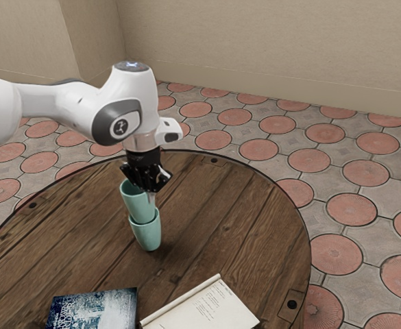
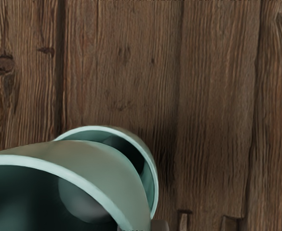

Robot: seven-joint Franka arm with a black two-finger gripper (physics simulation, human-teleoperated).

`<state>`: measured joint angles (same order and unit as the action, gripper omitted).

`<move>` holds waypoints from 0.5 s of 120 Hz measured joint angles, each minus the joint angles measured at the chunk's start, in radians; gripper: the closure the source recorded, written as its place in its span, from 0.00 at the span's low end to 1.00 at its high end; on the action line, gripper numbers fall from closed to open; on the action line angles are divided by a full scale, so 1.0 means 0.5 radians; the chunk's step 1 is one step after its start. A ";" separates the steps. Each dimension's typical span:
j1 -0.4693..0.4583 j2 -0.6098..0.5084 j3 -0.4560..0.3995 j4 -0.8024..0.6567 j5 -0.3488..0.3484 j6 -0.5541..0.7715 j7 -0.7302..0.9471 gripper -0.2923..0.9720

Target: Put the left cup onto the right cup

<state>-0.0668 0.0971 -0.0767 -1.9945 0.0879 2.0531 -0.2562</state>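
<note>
My gripper [image 1: 151, 184] clamped on rim of tilted teal cup [image 1: 137, 203], nested in second teal cup [image 1: 147, 234] below. Blue book [image 1: 94, 308], white booklet [image 1: 207, 310] side by side. Wrist view: both rims.

Exterior view looks down from the arm's side over the table [image 1: 241, 205]; wrist view, close, faces straight down; both share the upper cup [image 1: 137, 202].
</note>
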 joint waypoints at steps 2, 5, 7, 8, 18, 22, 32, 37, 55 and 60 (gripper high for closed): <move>0.001 0.004 0.001 0.002 0.000 0.000 0.000 0.85; 0.002 0.011 0.002 0.005 0.000 0.003 0.000 0.85; 0.003 0.014 0.002 0.006 0.000 0.005 -0.001 0.85; 0.003 0.015 0.002 0.006 0.000 0.006 -0.001 0.85; 0.003 0.021 0.005 0.008 0.001 0.015 -0.002 0.85; 0.002 0.023 0.006 0.009 0.001 0.017 -0.002 0.85; 0.002 0.022 0.013 0.008 -0.001 0.021 -0.004 0.85; 0.003 0.022 0.014 0.007 -0.005 0.021 -0.005 0.83; -0.001 0.017 0.015 0.006 -0.040 0.011 -0.012 0.73; -0.002 0.014 0.015 0.006 -0.046 0.008 -0.014 0.71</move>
<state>-0.0676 0.1041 -0.0690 -1.9915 0.0650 2.0570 -0.2632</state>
